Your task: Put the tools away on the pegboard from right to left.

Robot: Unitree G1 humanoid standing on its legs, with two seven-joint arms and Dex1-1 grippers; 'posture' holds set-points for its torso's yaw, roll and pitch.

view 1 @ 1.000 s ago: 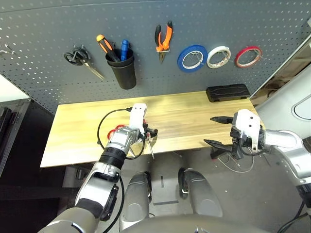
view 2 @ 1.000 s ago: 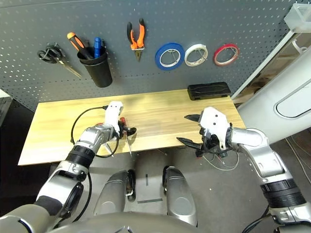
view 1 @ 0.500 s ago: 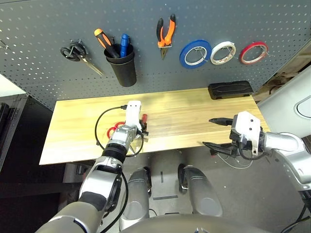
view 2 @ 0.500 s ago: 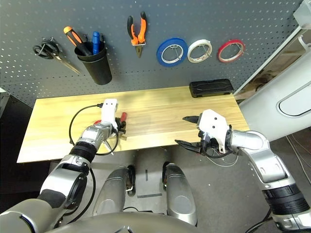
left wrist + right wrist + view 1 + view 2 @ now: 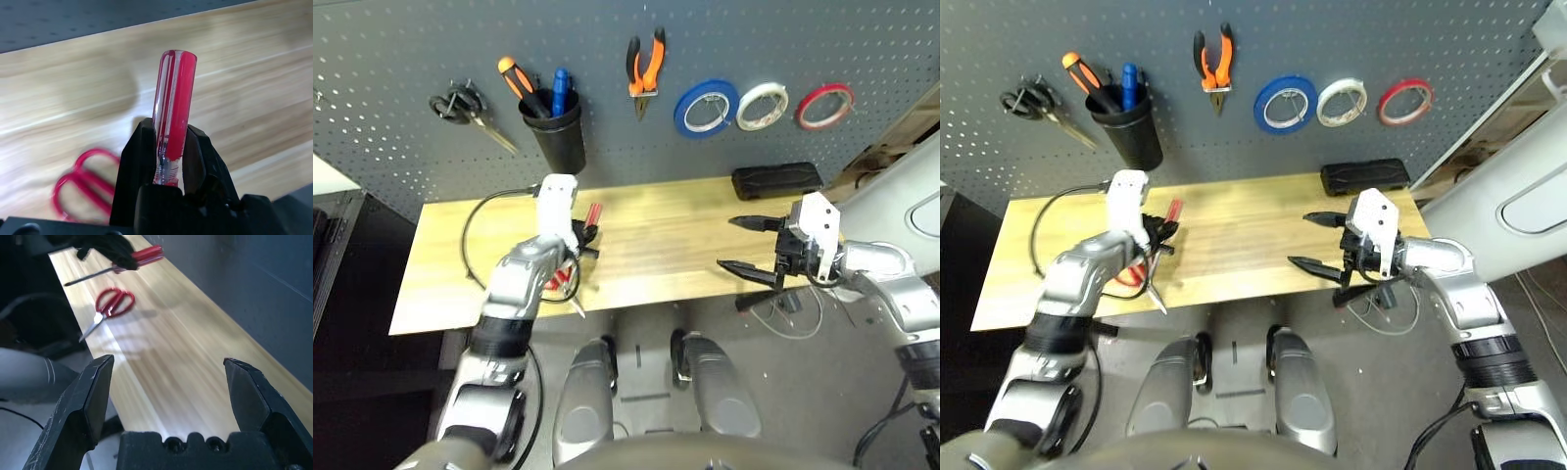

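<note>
- Head views: my left gripper is clamped on the screwdriver and holds it in the air above the table, red handle toward the pegboard, metal shaft running down toward the table's near edge.
- The red scissors lie on the table just under that arm, near the front edge.
- My right gripper hangs over the right end of the table with its 2 fingers spread wide and nothing between them.
- On the pegboard I see the pliers on a hook, the red tape farthest right, black scissors at the left, and a cup between scissors and pliers.
- Left wrist view: both fingers pinch the screwdriver low on its handle; the red scissors lie on the wood below.
- Right wrist view: the fingers stand far apart, empty. Beyond them the red scissors rest on the table, and the left gripper holds the screwdriver above them.
</note>
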